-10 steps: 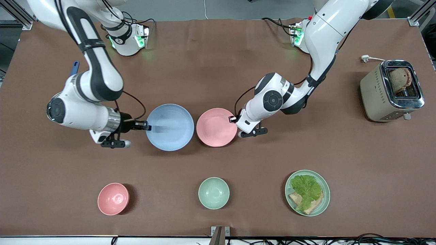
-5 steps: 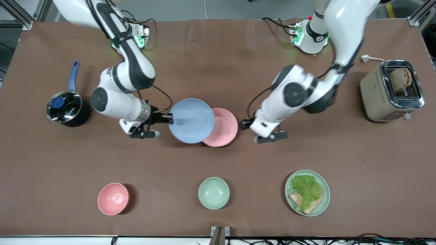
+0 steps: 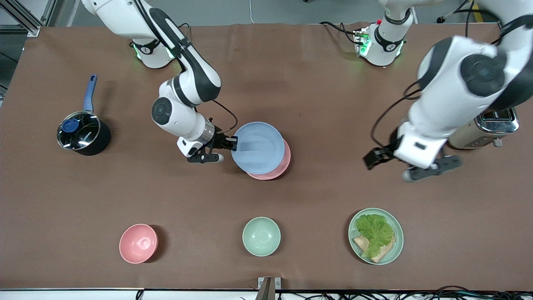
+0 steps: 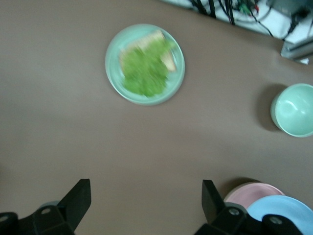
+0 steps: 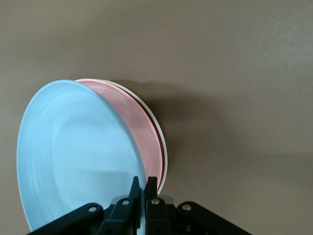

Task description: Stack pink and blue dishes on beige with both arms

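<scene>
Nearest the front camera we see a small pink bowl (image 3: pixel 138 243) toward the right arm's end of the surface (image 3: pixel 291 83), a mint-green bowl (image 3: pixel 261 236) beside it at the middle, and a green plate with lettuce (image 3: pixel 376 236) and bread toward the left arm's end. Farther from the camera, over bare surface near the lettuce plate, we find the left gripper (image 3: pixel 410 164) up in the air, its jaws spread wide apart and holding nothing; its wrist view shows both fingers (image 4: pixel 76 203) well separated. At the middle of the surface sits the stack: we see the pink plate (image 3: pixel 283 164) lying on a cream-beige plate (image 5: pixel 164 161), of which only a thin rim shows beneath it in the right wrist view. Over the pink plate hangs the blue plate (image 3: pixel 258 147), tilted and offset toward the right arm's end, so a crescent of pink stays uncovered. The right gripper (image 3: pixel 230 143) has its jaws clamped on the blue plate's rim. Toward the right arm's end stands a black saucepan (image 3: pixel 83 133) with a blue handle, and at the left arm's end a toaster (image 3: pixel 497 123) is partly hidden by the left arm.
</scene>
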Tool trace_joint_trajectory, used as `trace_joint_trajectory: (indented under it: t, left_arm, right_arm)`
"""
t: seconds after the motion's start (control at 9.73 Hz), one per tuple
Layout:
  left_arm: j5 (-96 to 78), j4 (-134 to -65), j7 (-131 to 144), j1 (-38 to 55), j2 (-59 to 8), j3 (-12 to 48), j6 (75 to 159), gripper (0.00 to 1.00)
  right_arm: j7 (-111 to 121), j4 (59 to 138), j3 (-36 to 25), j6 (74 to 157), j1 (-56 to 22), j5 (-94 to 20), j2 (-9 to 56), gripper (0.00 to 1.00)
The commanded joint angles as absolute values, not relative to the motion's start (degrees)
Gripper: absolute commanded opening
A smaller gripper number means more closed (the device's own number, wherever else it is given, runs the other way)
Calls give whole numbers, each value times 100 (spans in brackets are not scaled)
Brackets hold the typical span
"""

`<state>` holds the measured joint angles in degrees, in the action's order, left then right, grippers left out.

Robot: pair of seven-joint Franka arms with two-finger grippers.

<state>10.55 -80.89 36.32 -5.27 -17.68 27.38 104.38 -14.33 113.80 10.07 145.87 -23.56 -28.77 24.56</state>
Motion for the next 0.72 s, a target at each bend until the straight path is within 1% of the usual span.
trace_joint_trajectory:
  t: [0.0,0.21,0.41,0.51,0.62]
  left_arm:
    - [1240,-8077,2825,-947,-1479,2786,10187,100]
    - [1178,-8077,2270,-1176,-996,2778,9837,100]
    - [1003,-7955,1603,-1406,-870,2786,9608,100]
    - [985,-7945,1504,-1424,-827,2769,9450,100]
    - [993,-7945,1355,-1598,-800,2786,9405,100]
  right_arm:
    - [-1573,11399,1028,14897,-2443,-2786,2583,3]
    - [-1573,11399,1028,15037,-2522,-2786,2663,3]
    - [-1573,11399,1028,15335,-2584,-2786,2812,3]
    - [-1573,11399,1028,15363,-2610,-2786,2891,6]
    - [-1556,11391,1028,15337,-2576,-2786,2892,16]
